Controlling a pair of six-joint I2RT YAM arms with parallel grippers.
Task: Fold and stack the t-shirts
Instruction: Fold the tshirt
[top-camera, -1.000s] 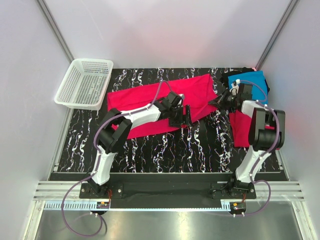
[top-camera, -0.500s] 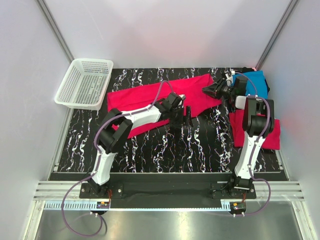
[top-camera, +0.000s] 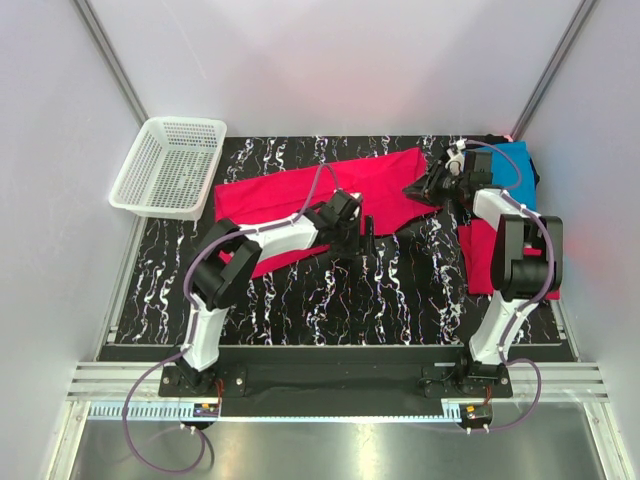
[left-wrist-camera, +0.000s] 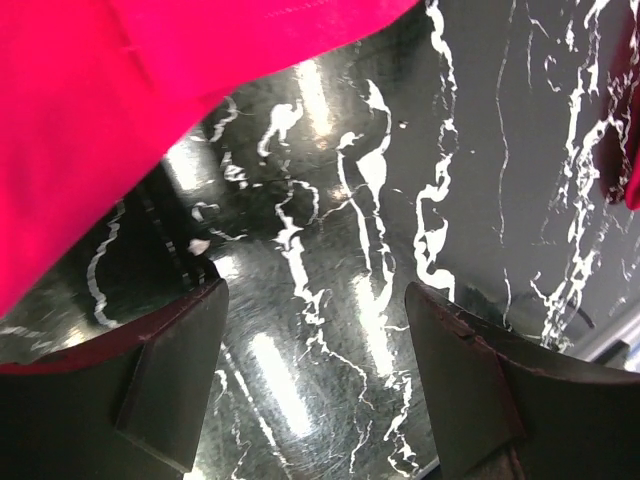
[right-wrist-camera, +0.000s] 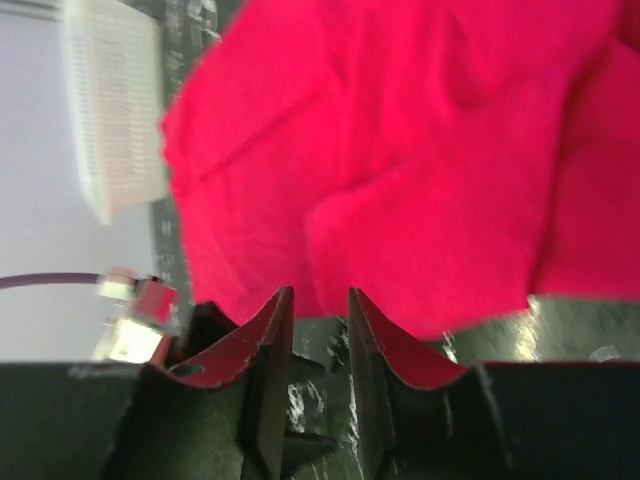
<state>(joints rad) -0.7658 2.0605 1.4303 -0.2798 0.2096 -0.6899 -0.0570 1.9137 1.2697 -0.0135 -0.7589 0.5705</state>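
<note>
A large pinkish-red t-shirt (top-camera: 270, 200) lies spread flat across the middle of the black, white-veined desk (top-camera: 340, 300), stretching as a long slanted band from about 9 o'clock to about 1 o'clock. The left arm (top-camera: 280, 232) reaches over this shirt, and the left jaws hang just past its near edge at the centre of the desk. In the left wrist view they are released, with the two fingers (left-wrist-camera: 170, 390) standing wide apart above bare marbled surface, the red cloth (left-wrist-camera: 80, 120) up at their 10 o'clock, and nothing between them. The right arm (top-camera: 520, 255) bends inward so that the right jaws sit at the shirt's far right end, near 1 o'clock. In the right wrist view the fingers (right-wrist-camera: 265, 370) are parted by a narrow gap that shows dark desk; the rumpled edge of the red shirt (right-wrist-camera: 400, 150) lies just beyond the tips, and no cloth is visibly pinched. A second pinkish-red t-shirt (top-camera: 478, 262) lies at 3 o'clock, partly under the right arm. A turquoise-blue t-shirt (top-camera: 508, 160) lies in the 2 o'clock corner. A white mesh basket (top-camera: 165, 165) sits at 10 o'clock, beside the desk's far left corner.
</note>
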